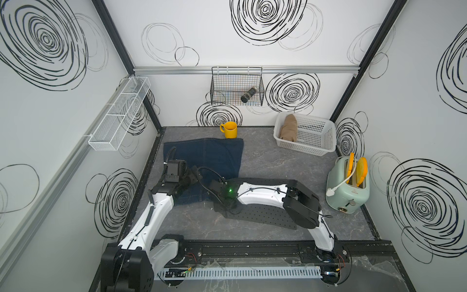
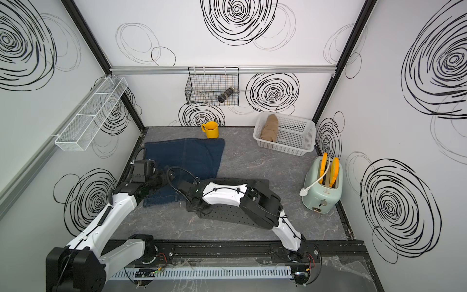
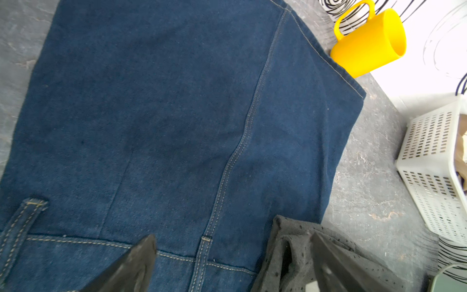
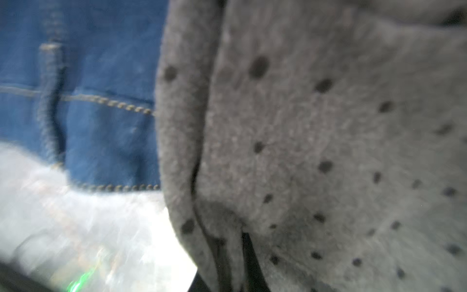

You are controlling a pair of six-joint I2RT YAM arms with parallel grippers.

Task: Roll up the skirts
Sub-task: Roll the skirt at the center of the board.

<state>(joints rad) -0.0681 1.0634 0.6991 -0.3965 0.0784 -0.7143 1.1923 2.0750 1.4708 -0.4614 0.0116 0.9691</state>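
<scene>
Marble table (image 1: 278, 164): left tool (image 3: 233, 242) wide, empty, over denim skirt (image 3: 177, 113); right tool's (image 1: 227, 203) state unclear.

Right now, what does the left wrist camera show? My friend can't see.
A blue denim skirt lies spread on a grey table, with two open black fingers near it. A yellow mug and white basket sit nearby.

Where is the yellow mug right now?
In both top views the yellow mug stands by the back wall, at the denim skirt's far edge, left of the white basket.
</scene>
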